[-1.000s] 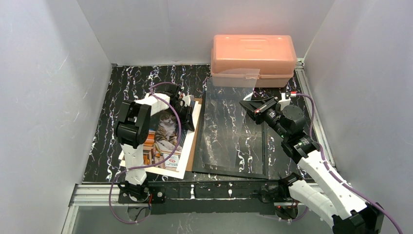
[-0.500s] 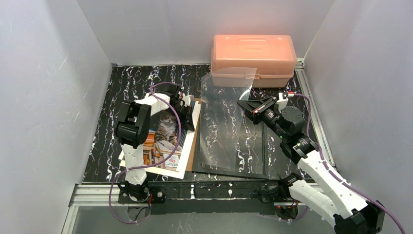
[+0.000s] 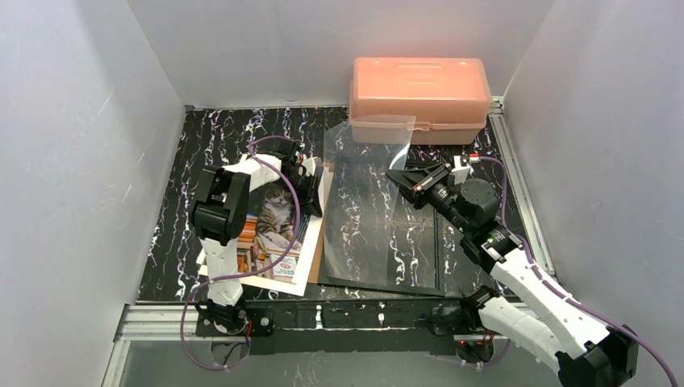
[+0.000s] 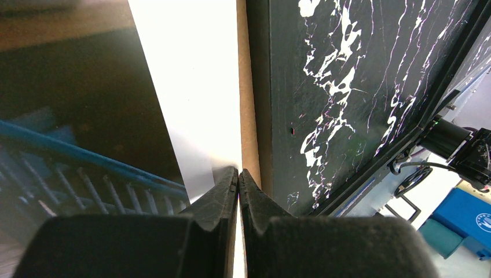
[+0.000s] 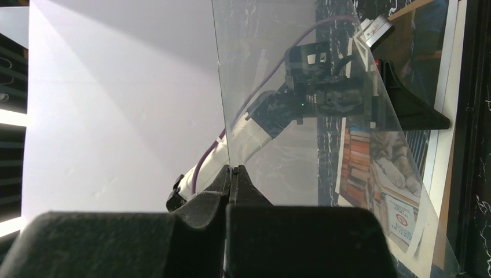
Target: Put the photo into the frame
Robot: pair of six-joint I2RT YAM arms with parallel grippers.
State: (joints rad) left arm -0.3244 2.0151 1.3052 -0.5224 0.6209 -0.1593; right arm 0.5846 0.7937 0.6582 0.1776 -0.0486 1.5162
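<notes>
- Your left tool (image 4: 238,174) has its fingers pressed together. The tips sit right at the white border along the right edge of the photo (image 3: 270,250).
- You cannot tell from the left wrist view whether any paper is caught between those tips or they only bear down on it.
- The photo lies face up on the left half of the worktop (image 3: 218,137), cat and books showing, with the left arm reaching over its far part.
- Under the photo you can see the brown backing board (image 4: 247,116). It shows as a narrow strip just beside the photo's right edge.
- The frame (image 3: 379,286) lies flat in the middle of the worktop, just right of the board. Marbled pattern shows inside its thin black rim.
- Your right tool (image 5: 231,169) is pinching the clear pane (image 3: 367,161) by its right edge, fingers closed tight on the sheet.
- The pane is held tilted above the far half of the frame, with its upper edge up in front of the pink box (image 3: 419,89).
- Whether the pane's lower edge touches the frame you cannot tell.
- Through the pane, in the right wrist view, you see the left arm and the photo.
- The pink box stands closed at the far edge of the worktop, behind the frame.
</notes>
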